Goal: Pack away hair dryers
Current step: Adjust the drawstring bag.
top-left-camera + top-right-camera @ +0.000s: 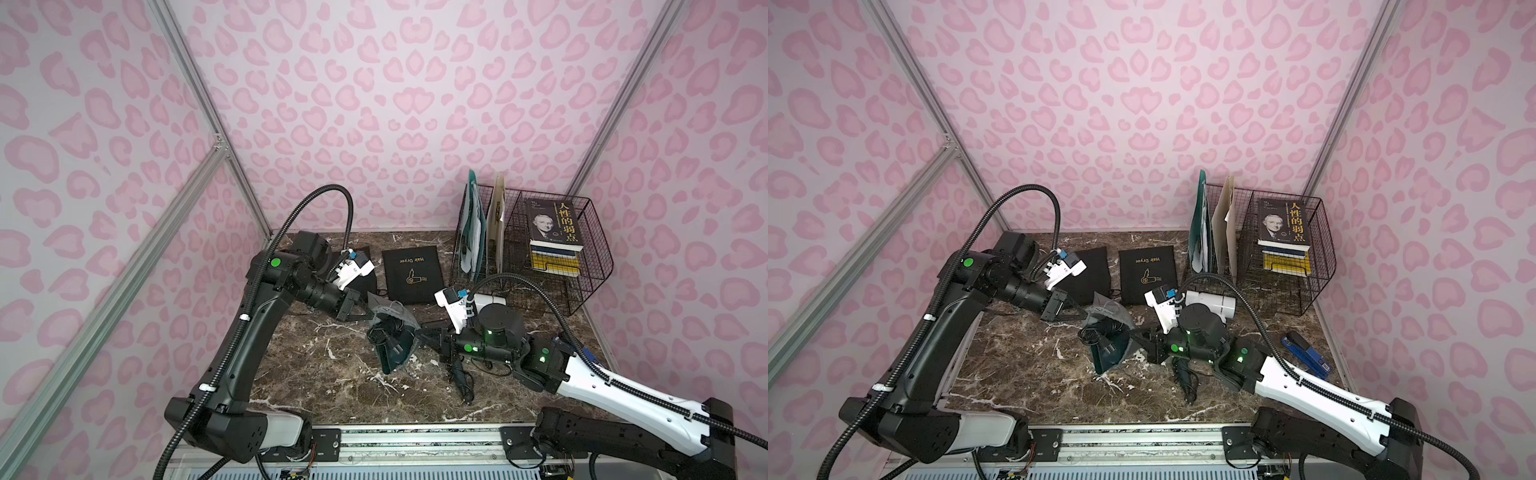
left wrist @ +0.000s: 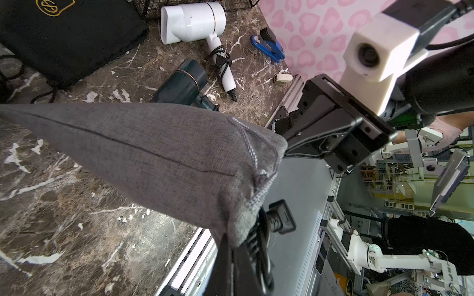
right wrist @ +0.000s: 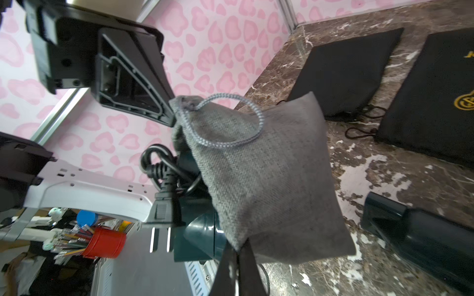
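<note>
In a top view, pinching grey pouch [image 1: 390, 309] rim from either side with left end effector [image 1: 368, 312] and right end effector [image 1: 419, 332]. Glossy teal dryer [image 1: 390, 360] half inside, over mid-desk [image 1: 316, 374]. From left wrist, lying on desk: white dryer [image 2: 195, 21], second teal dryer [image 2: 182, 85]. From right wrist, showing black plug [image 3: 161, 210] poking out.

2 black-white arms [image 1: 249, 332] — ribbed cables [image 1: 332, 190].

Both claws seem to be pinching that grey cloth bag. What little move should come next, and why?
Probably tilt the grey fabric pouch mouth-up a little so the dark teal hair dryer slides deeper. The left gripper and right gripper are each shut on the pouch's mouth edge, yet the dryer's barrel and black plug poke out.
</note>
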